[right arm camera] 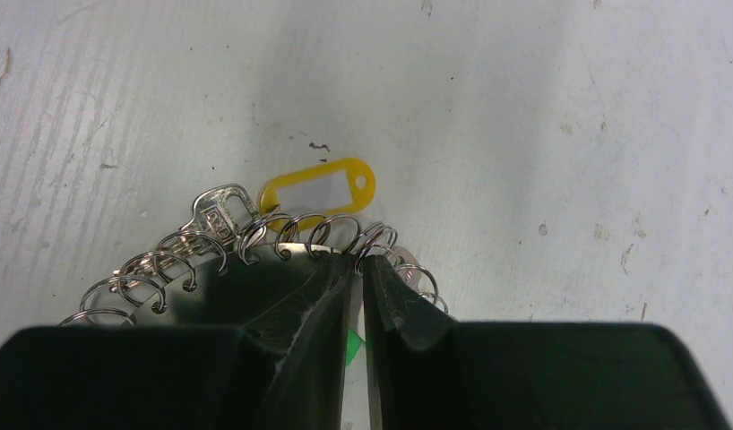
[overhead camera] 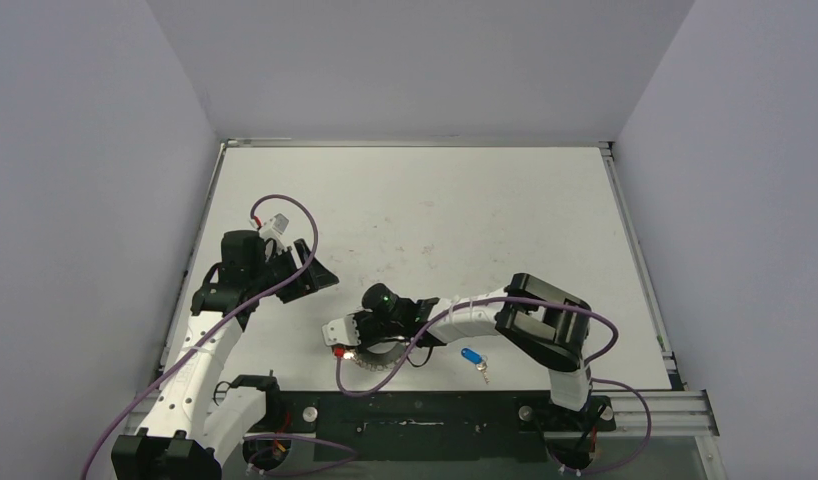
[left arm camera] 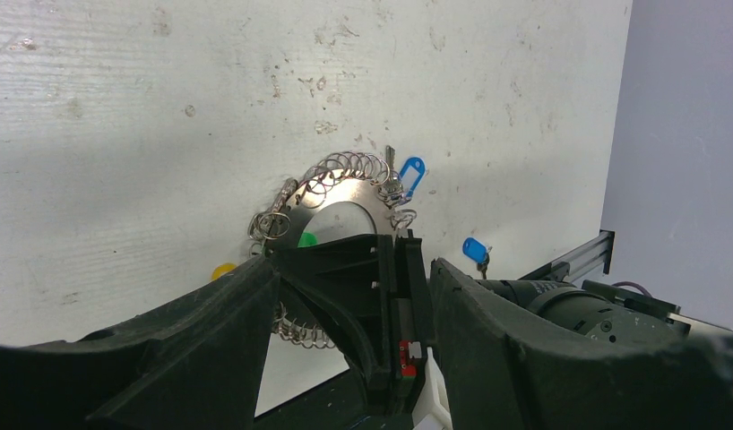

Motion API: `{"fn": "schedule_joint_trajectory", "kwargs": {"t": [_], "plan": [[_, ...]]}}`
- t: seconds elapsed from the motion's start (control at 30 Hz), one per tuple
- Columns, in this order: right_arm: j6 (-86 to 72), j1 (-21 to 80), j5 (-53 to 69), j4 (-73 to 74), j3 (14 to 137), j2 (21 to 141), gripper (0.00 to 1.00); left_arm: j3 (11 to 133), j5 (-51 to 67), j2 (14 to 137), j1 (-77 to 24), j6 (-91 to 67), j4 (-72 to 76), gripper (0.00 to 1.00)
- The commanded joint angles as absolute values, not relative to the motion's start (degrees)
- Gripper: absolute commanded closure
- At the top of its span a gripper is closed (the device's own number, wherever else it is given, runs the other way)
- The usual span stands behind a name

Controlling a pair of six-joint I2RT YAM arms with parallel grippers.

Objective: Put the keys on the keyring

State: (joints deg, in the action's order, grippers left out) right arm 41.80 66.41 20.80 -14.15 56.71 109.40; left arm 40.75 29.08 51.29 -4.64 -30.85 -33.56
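The keyring (overhead camera: 373, 360) lies at the near middle of the table, a silver disc-like ring (left arm camera: 338, 191) edged with wire loops (right arm camera: 179, 267). My right gripper (right arm camera: 359, 262) is slightly open at its looped rim, one wire loop right at the tips. A yellow-tagged key (right arm camera: 318, 188) and a silver key (right arm camera: 215, 208) sit at the rim. A green tag (left arm camera: 306, 239) peeks from under the ring, and a blue tag (left arm camera: 411, 173) hangs on its far side. Another blue-tagged key (overhead camera: 472, 357) lies loose to the right. My left gripper (overhead camera: 320, 275) hangs open, left of the ring, holding nothing.
The right arm (overhead camera: 525, 315) stretches across the near table edge. A metal rail (overhead camera: 645, 408) runs along the front. Grey walls enclose the table's left, right and far sides.
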Motion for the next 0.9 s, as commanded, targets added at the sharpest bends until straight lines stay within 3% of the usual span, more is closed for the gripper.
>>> {"fn": "schedule_joint_trajectory", "kwargs": {"t": [0.0,0.4,0.5,0.57,0.87], "plan": [[38.2,66.2,20.3,-15.4,58.7,110.5,0.86,41.0,30.5,50.6,-4.3,-30.7,-30.7,0.4],[33.2,65.5,19.1,-16.0,60.0,112.6,0.79,40.8,30.6,50.3,-4.3,-30.7,-30.5,0.4],[32.4,65.1,19.5,-15.2,60.6,113.0,0.86,40.9,30.6,50.4,-4.3,-30.7,-30.5,0.4],[31.8,64.6,20.3,-14.8,60.8,112.9,1.0,40.9,30.6,50.3,-4.3,-30.7,-30.5,0.4],[30.1,62.7,23.1,-17.9,57.5,109.2,1.0,40.5,30.7,50.1,-4.3,-30.7,-30.0,0.4]]}}
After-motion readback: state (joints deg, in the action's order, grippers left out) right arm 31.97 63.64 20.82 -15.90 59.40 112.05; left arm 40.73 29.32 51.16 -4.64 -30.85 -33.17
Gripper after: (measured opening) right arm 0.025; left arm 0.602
